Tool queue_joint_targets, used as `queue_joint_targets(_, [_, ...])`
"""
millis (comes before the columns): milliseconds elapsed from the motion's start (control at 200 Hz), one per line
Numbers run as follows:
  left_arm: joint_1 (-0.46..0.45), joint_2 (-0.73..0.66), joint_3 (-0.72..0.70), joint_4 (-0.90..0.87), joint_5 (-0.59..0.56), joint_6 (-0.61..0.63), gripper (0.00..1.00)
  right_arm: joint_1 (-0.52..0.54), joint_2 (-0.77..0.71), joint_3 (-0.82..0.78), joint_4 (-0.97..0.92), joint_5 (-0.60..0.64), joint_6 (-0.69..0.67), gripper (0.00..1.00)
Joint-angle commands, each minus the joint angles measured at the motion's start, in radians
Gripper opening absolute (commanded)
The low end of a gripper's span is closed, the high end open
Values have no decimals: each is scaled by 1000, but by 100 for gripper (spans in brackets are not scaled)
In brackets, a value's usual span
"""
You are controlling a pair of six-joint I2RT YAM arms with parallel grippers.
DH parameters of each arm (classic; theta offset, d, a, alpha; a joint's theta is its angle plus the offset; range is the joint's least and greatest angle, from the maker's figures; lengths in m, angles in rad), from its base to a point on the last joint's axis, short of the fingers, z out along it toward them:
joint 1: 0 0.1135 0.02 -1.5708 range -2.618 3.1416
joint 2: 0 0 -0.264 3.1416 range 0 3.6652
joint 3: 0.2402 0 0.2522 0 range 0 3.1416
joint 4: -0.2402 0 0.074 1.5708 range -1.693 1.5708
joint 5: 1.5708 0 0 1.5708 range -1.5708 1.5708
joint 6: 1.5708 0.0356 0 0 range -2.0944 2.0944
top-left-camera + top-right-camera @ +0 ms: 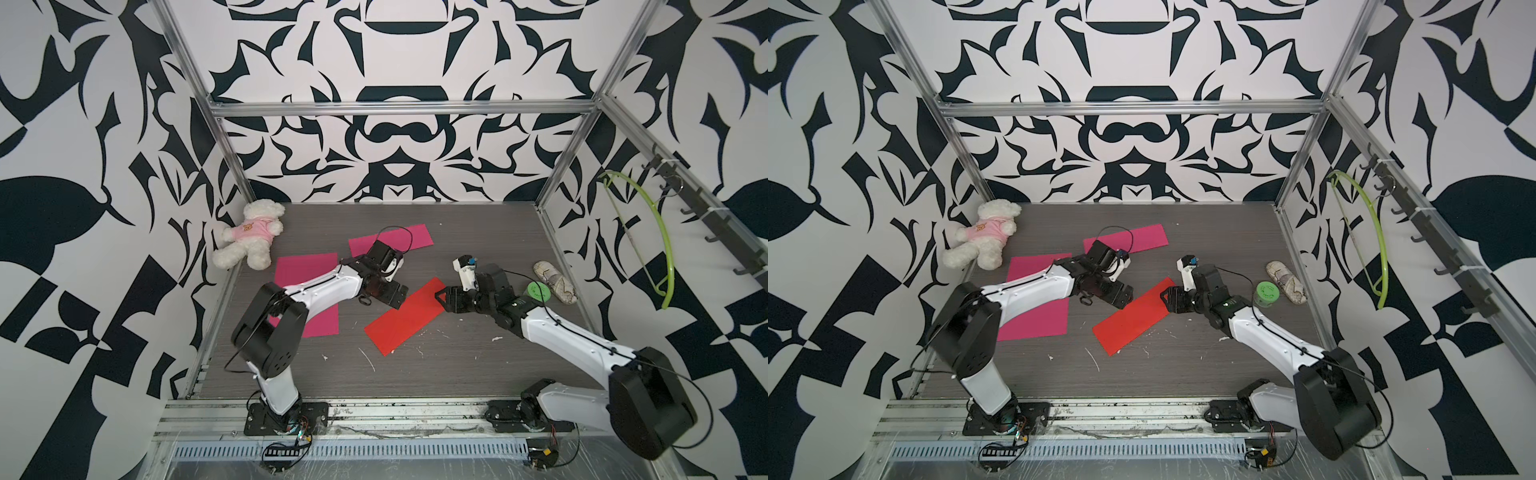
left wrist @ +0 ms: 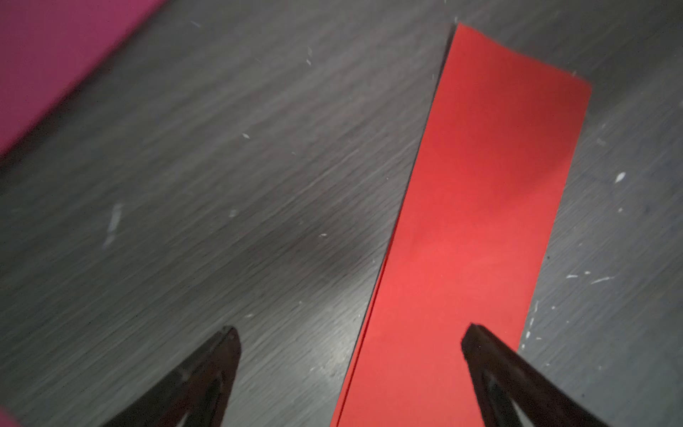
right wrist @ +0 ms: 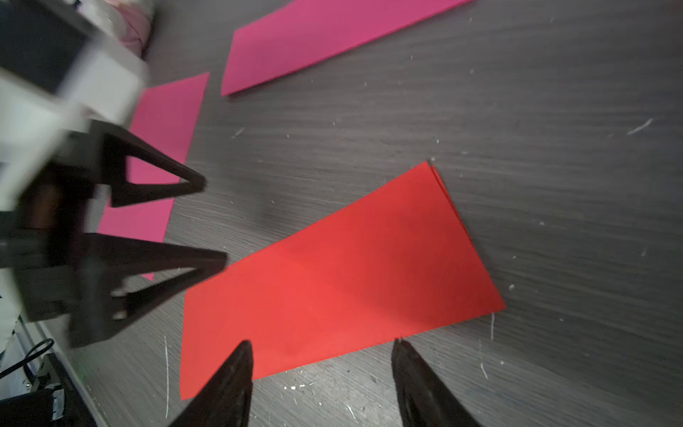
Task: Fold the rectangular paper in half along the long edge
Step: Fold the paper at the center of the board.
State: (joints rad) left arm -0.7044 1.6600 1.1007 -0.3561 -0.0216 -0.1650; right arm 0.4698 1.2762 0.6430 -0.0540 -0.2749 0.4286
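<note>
The red rectangular paper (image 1: 405, 318) (image 1: 1133, 316) lies flat in the middle of the dark table, doubled over into a long strip. Two layers show at one corner in the right wrist view (image 3: 332, 284). My left gripper (image 1: 397, 299) (image 2: 351, 332) hangs open just above the strip's left long edge, one finger over the red paper (image 2: 480, 222) and one over bare table. It also shows in the right wrist view (image 3: 214, 220). My right gripper (image 1: 441, 296) (image 3: 321, 343) stands open at the strip's far right edge, with nothing between its fingers.
Two pink sheets (image 1: 307, 291) (image 1: 395, 241) lie behind and left of the red paper, partly under the left arm. A white teddy bear (image 1: 249, 232) sits in the back left corner. A green-lidded jar (image 1: 538, 291) and a beige lump (image 1: 555, 282) sit right.
</note>
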Motion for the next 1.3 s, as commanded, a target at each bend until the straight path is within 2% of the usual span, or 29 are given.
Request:
queue_joint_targets(0, [-76,-120,-129,191,-171,-200,99,25,84,76,6,10,13,59])
queue_joint_targets(155, [-211,-290,-338,309,-323,-434,99,88,267,180,5,19,12,52])
queue_joint_targets(260, [-298,-373,-428,317,-430,-557,99,138,382,258,5,26,17,47])
queue_joint_targets(365, [-364,-428,-460,295,-493,-627,99,168,476,322,6,31,31,44])
queue_joint_targets(545, [-423,-423,-458,280,-526,-684,99,173,568,374,-4,83,68,38])
queue_joint_targets(725, [-424,-393,-450,309,-474,-708,99,163,547,338,-33,203,131,36])
queue_joint_targets(880, [-423,-333,-432,301,-429,-748,99,150,438,198,9,308,288,34])
queue_joint_targets(970, [-412,-308,-423,289,-393,-780,99,160,367,85,88,311,399,32])
queue_joint_targets(1030, [-389,-289,-421,291,-342,-803,96,166,332,32,149,283,426,31])
queue_joint_targets(1165, [-333,-221,-408,339,-179,-828,86,167,282,11,172,213,368,33])
queue_joint_targets(1205, [-323,-194,-389,345,-130,-823,77,167,261,5,177,200,349,34])
queue_joint_targets(1255, [-315,-154,-356,340,-67,-808,68,165,230,0,183,186,330,40])
queue_joint_targets(1295, [-313,-121,-328,321,-32,-793,61,165,204,0,178,181,314,50])
